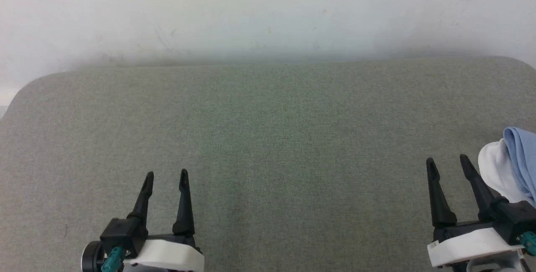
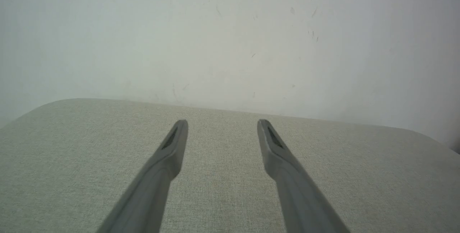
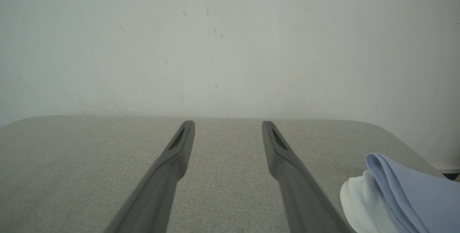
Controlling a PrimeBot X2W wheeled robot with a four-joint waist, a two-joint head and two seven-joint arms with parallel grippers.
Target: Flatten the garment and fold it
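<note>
Currently both grippers hang released above the table (image 1: 268,138), a wide surface covered in grey-green woven cloth with rounded far corners. The left gripper (image 1: 166,174) sits at the lower left of the head view, its two dark fingers spread apart and pointing toward the far edge. The left wrist view shows the same spread, with bare cloth between the fingers. The right gripper (image 1: 447,160) sits at the lower right, jaws likewise wide apart over bare cloth, grasping nothing.

The garment (image 1: 519,159) lies bunched at the right side of the table, cut off by the head view's right border. A fold of light blue fabric rises on top, and a folded white cloth (image 1: 494,171) curves out below and to the left of the blue. The right gripper's outer finger (image 1: 475,182) is just beside the white cloth; I cannot tell whether they touch. In the right wrist view the garment lies to the lower right of that finger, close to it, with a thin strip of table cloth showing between them higher up. How the rest of the garment lies is out of frame.

Behind the table stands a white wall (image 1: 268,12), marked with faint scuffs and a dull shadow where it meets the table's far edge.
</note>
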